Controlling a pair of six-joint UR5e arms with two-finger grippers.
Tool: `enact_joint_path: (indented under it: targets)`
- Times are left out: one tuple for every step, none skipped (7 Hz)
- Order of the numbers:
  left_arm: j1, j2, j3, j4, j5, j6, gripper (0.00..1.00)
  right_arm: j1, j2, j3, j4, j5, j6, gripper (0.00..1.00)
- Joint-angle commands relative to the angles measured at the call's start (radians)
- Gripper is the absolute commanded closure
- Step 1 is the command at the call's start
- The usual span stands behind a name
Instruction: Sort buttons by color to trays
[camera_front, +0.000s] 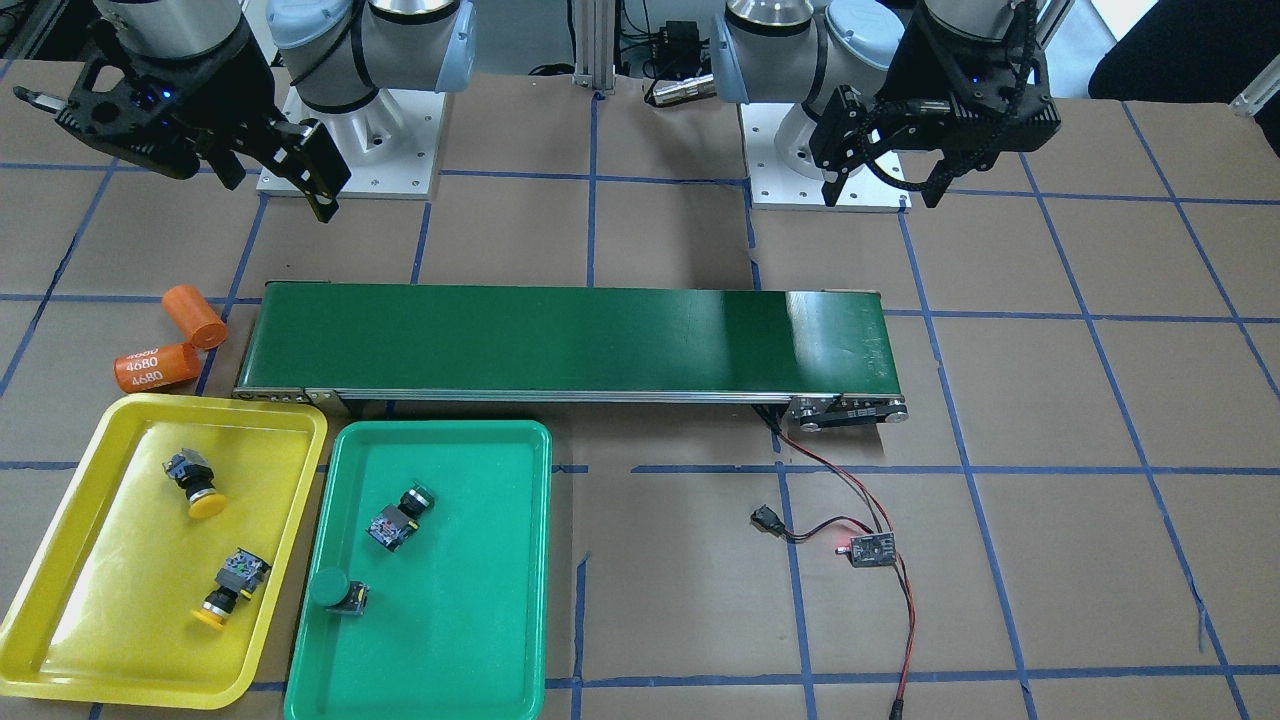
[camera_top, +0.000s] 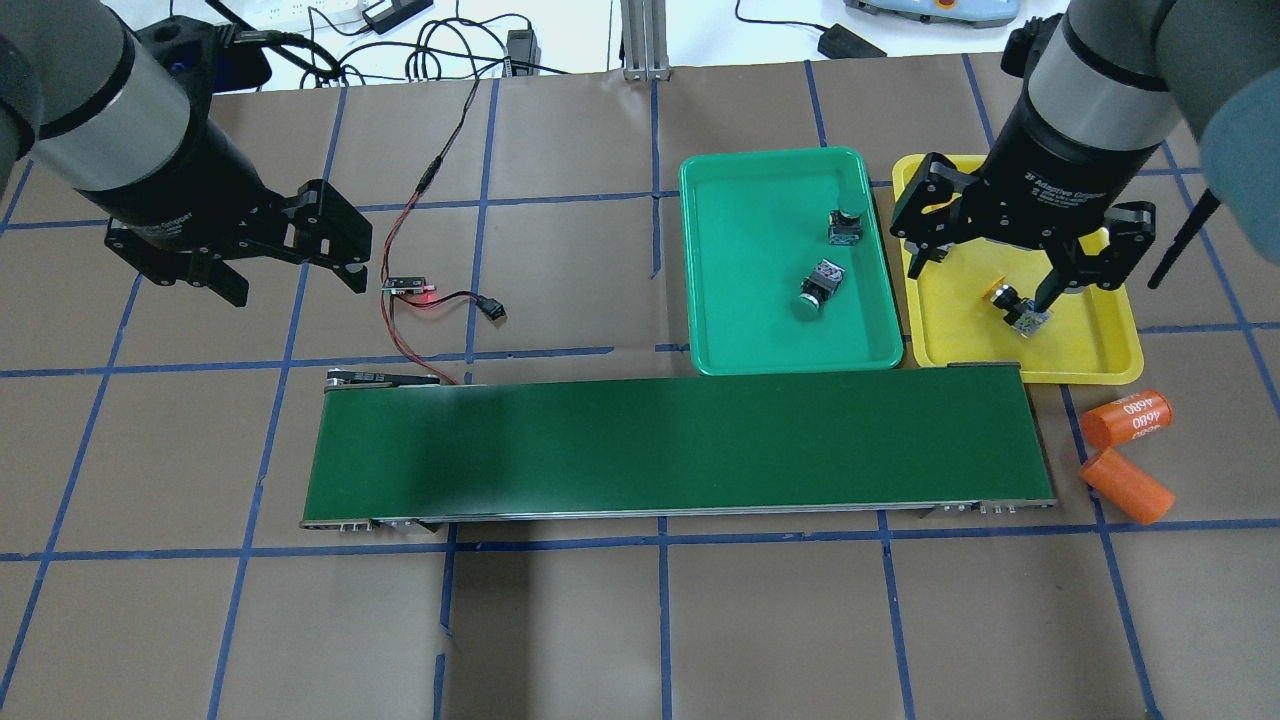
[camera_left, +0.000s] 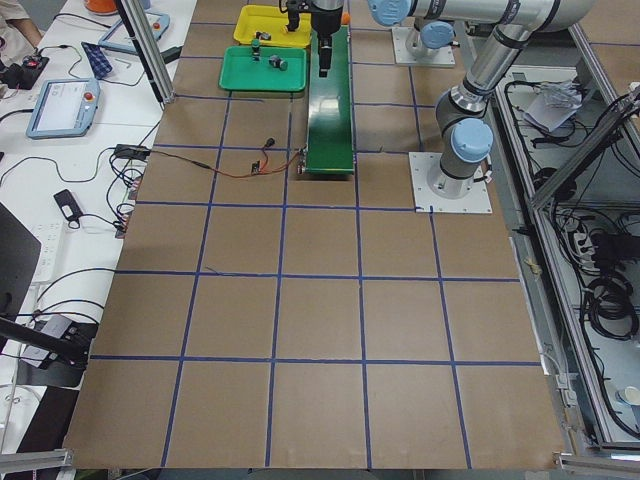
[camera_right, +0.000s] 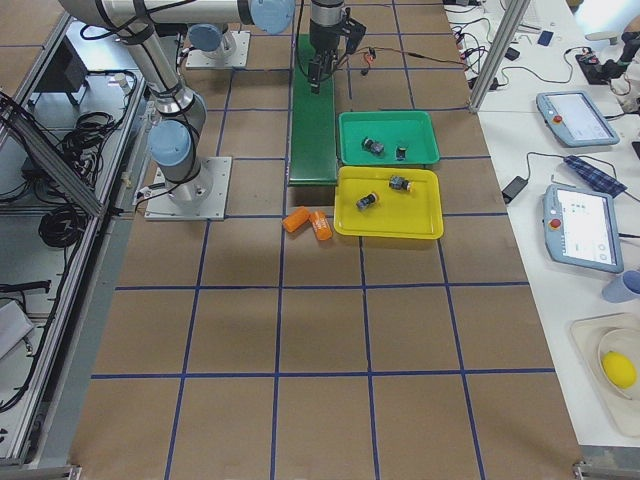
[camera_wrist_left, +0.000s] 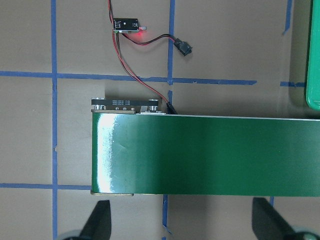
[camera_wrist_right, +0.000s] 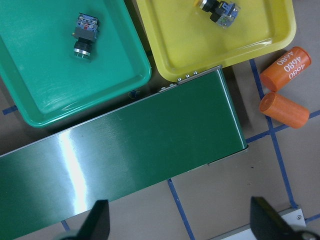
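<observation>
The yellow tray (camera_front: 60, 590) holds two yellow buttons (camera_front: 195, 485) (camera_front: 230, 588). Beside it, the green tray (camera_front: 470, 600) holds two green buttons (camera_front: 400, 515) (camera_front: 338, 590). My right gripper (camera_top: 1000, 280) hangs open and empty high over the conveyor's end near the yellow tray (camera_top: 1100, 345), hiding one yellow button in the overhead view; the other (camera_top: 1015, 305) shows between its fingers. In its wrist view the right gripper (camera_wrist_right: 182, 225) is wide open above the conveyor's end. My left gripper (camera_top: 295, 285) is open and empty over the table near the conveyor's other end, as its wrist view (camera_wrist_left: 182, 222) also shows.
A long dark-green conveyor belt (camera_front: 560, 340) runs across the table's middle. Two orange cylinders (camera_front: 195, 315) (camera_front: 155, 368), one marked 4680, lie by its end next to the yellow tray. A small circuit board (camera_front: 865, 548) with red and black wires lies near the other end.
</observation>
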Motion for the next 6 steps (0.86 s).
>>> enact_joint_path:
  targets:
    - [0.001, 0.0, 0.001, 0.0, 0.001, 0.0, 0.0, -0.004, -0.052, 0.032, 0.008, 0.002, -0.02, 0.0]
    - [0.0, 0.0, 0.001, 0.0, 0.0, 0.0, 0.0, -0.004, -0.065, 0.058, 0.006, 0.025, -0.077, 0.0]
    - [0.001, 0.0, 0.003, -0.002, 0.0, -0.002, 0.0, -0.004, -0.074, 0.062, 0.008, 0.06, -0.12, 0.0]
    - [0.003, -0.002, 0.006, -0.002, 0.0, -0.002, 0.0, -0.004, -0.076, 0.062, 0.008, 0.098, -0.164, 0.0]
    - [0.006, -0.021, 0.026, -0.011, 0.015, -0.002, 0.0, -0.004, -0.071, 0.062, 0.008, 0.103, -0.196, 0.0]
    - [0.014, -0.038, 0.029, -0.009, 0.016, -0.003, 0.0, -0.004, -0.065, 0.063, 0.008, 0.099, -0.226, 0.0]
